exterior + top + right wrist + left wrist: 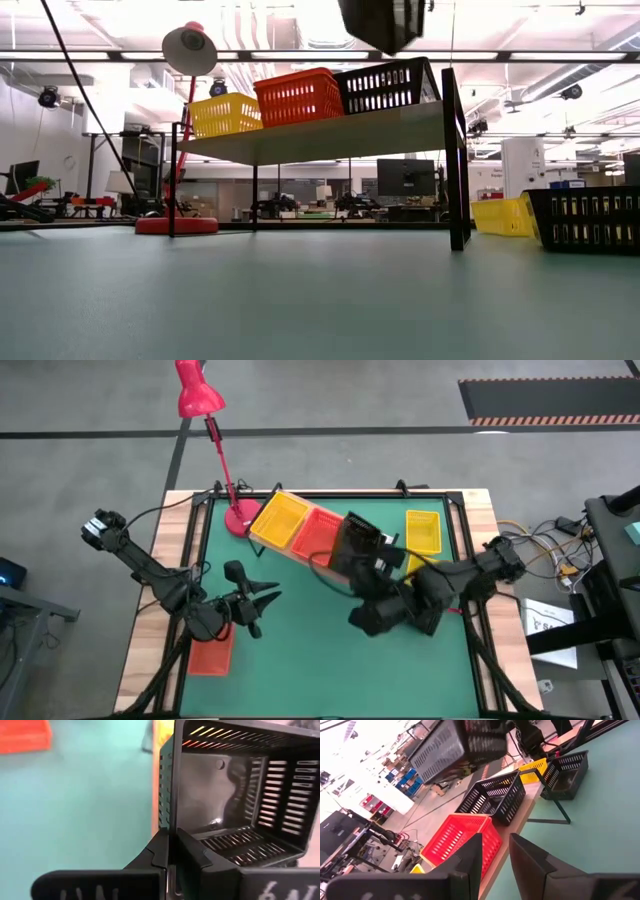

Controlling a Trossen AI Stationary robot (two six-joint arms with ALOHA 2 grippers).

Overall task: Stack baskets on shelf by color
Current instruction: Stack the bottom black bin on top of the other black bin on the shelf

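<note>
Black basket wall pinched by right hand.

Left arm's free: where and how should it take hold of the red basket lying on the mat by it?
Grip one long wall of the red basket, coming straight down from above. It seems to lie flat and open side up, so a rim is there to straddle; the left gripper is open, beside it.

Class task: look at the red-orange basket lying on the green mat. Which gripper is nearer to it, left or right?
Left. The left gripper hovers just beside the red-orange basket on the mat; the right gripper is across the table, clamped on a black basket by the shelf.
</note>
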